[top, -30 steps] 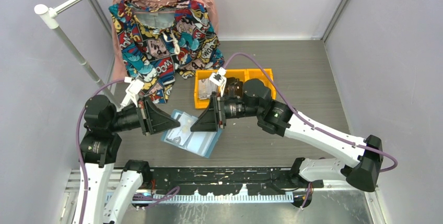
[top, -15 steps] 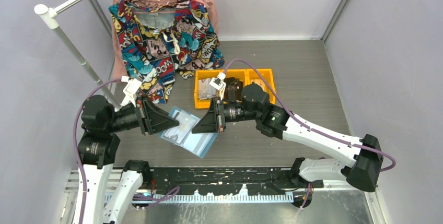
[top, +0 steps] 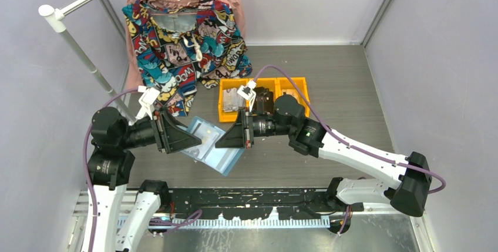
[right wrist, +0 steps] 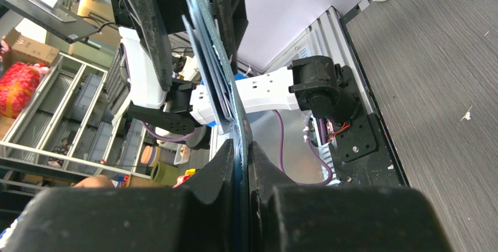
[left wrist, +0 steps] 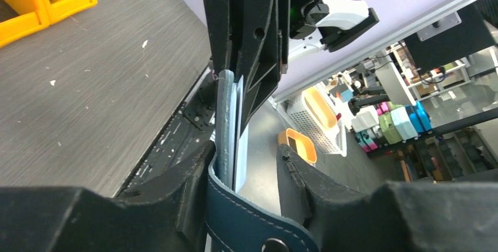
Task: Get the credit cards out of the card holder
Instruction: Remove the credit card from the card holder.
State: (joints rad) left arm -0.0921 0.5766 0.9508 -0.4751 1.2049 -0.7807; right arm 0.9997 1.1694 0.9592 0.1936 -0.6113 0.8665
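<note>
card holder (top: 220, 157), grey tbl (top: 340, 70), lilac walls (top: 293, 5)

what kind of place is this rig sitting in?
Most likely a robotics lab test cell: a dark table boxed in by pale panel walls, with props such as orange bins and a hung shirt. The right wrist view shows storage shelving beyond.

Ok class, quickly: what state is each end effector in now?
Left end effector: open around the card holder.
Right end effector: closed, pinching the card holder.
</note>
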